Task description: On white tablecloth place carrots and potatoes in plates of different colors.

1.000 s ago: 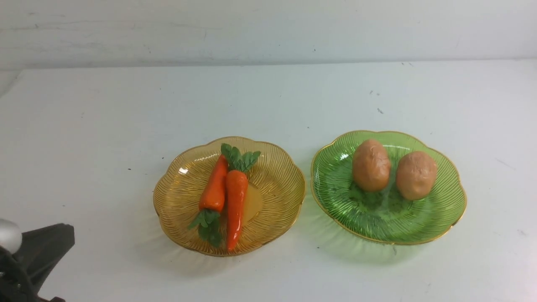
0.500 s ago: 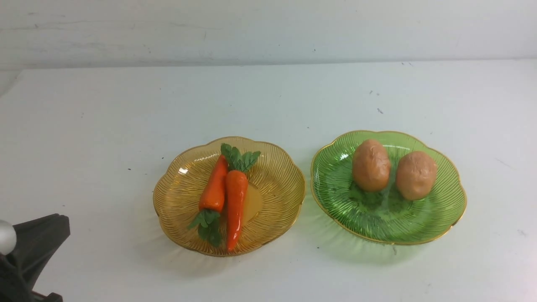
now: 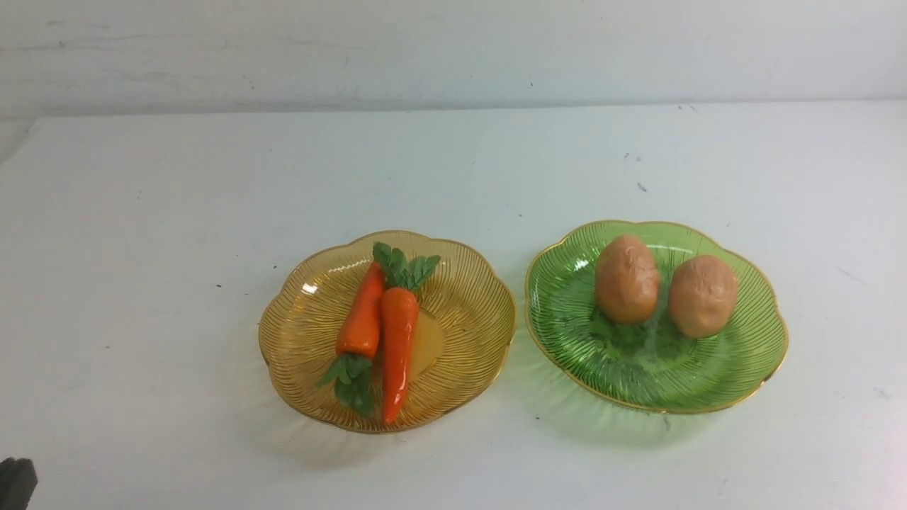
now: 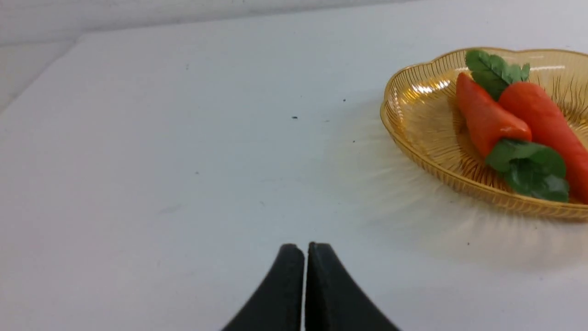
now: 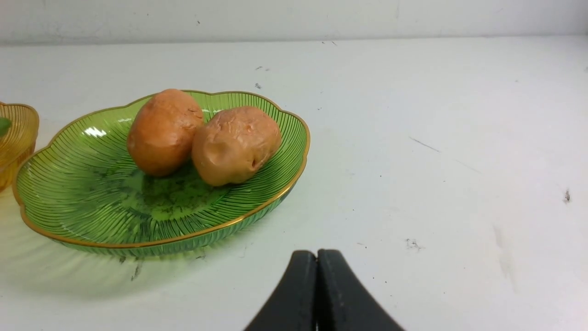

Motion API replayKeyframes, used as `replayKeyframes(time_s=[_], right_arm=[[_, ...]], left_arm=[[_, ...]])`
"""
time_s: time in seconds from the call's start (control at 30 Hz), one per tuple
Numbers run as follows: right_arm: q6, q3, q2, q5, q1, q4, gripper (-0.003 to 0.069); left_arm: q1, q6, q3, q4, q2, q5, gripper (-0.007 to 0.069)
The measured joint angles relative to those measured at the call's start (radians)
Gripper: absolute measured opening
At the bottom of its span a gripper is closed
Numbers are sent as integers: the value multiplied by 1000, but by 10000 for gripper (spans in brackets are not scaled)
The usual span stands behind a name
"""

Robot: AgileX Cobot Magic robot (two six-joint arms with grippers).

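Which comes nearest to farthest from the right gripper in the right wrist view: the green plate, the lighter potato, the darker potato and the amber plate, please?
From the shut right gripper:
1. Green plate: its near rim lies closest, just ahead.
2. Lighter potato: on the plate's gripper side.
3. Darker potato: behind it, with a small gap between them.
4. Amber plate: beyond the green plate, at the picture's edge.

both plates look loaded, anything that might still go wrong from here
1. The two potatoes are rounded and sit toward the far side of the green plate; a bump could roll them out.
2. The amber plate and the green plate nearly touch, so nudging one may shift the other.
3. The left hand, shut, is drawn back well away from the amber plate; a low swing back toward it might clip its rim.
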Motion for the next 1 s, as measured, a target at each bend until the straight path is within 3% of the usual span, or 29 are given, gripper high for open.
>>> replayKeyframes(time_s=[1.0], right_arm=[[0, 0, 0, 0, 0, -1, -15]], left_arm=[[0, 0, 0, 1, 0, 45, -3]])
